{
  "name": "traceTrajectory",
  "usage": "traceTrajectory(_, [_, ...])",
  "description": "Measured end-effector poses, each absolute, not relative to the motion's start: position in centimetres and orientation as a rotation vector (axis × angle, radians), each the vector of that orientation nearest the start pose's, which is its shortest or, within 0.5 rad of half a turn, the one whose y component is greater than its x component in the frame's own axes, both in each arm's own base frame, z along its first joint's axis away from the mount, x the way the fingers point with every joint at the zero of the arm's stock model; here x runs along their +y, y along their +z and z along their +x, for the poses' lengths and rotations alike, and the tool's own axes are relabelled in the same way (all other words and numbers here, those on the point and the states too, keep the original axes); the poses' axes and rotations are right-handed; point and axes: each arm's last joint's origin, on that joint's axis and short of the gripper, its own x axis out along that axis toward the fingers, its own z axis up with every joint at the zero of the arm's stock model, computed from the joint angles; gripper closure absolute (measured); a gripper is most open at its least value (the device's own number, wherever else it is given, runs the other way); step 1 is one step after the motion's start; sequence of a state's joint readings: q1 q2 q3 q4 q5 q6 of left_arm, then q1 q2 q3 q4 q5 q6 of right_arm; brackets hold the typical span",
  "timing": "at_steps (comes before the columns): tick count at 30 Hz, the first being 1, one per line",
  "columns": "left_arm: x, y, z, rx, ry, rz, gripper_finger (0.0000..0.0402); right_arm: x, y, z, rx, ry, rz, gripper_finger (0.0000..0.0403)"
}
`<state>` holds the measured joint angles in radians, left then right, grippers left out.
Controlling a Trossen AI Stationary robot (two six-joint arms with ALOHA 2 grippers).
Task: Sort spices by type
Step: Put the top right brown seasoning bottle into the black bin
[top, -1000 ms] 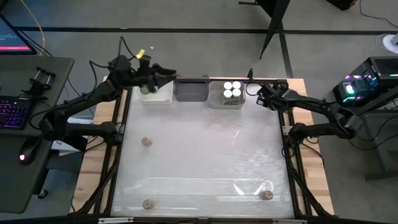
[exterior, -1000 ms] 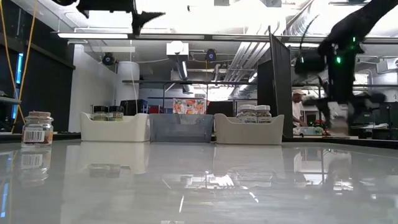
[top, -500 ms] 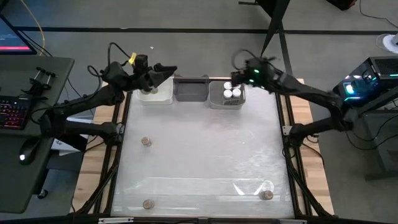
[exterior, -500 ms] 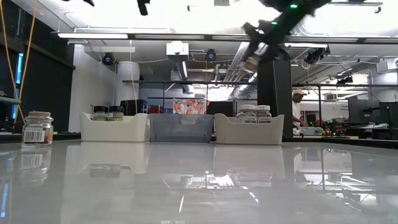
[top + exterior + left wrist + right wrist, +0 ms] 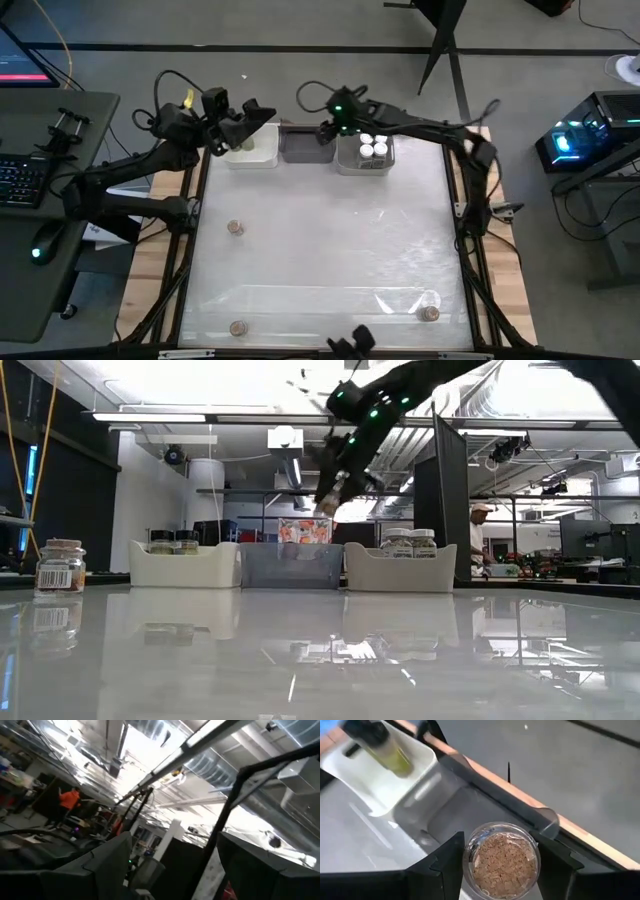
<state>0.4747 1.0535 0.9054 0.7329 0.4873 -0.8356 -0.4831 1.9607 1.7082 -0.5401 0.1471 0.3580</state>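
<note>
Your right fingers (image 5: pixel 501 870) pinch a brown jar (image 5: pixel 501 861), hovering right above the grey bin (image 5: pixel 306 146); left fingers (image 5: pixel 252 112) spread, waiting far-left.

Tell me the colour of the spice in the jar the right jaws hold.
Brown, granular spice in the jar; right wrist view shows it best.

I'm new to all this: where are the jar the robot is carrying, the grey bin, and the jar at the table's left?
Held jar (image 5: pixel 501 861), right wrist view, on its brown contents.
Grey bin (image 5: pixel 305 148), high view, on its floor.
Left jar (image 5: pixel 235 228), high view, on its cap.
</note>
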Motion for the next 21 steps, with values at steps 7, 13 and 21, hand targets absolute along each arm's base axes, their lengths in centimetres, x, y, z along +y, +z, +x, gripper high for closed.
traceTrajectory(7, [8.7,40.7,20.1,-0.442,-0.263,-0.537,0.0119,-21.2,24.1,42.4,0.832,-0.754,0.446,0.0217])
traceTrajectory(13, [8.4,40.6,20.1,-0.380,-0.351,-0.551,0.0119,-21.0,21.2,44.1,0.924,-0.772,0.460,0.0217])
traceTrajectory(21, [8.4,40.5,20.1,-0.370,-0.364,-0.562,0.0119,-21.2,19.4,43.8,0.993,-0.855,0.477,0.0217])
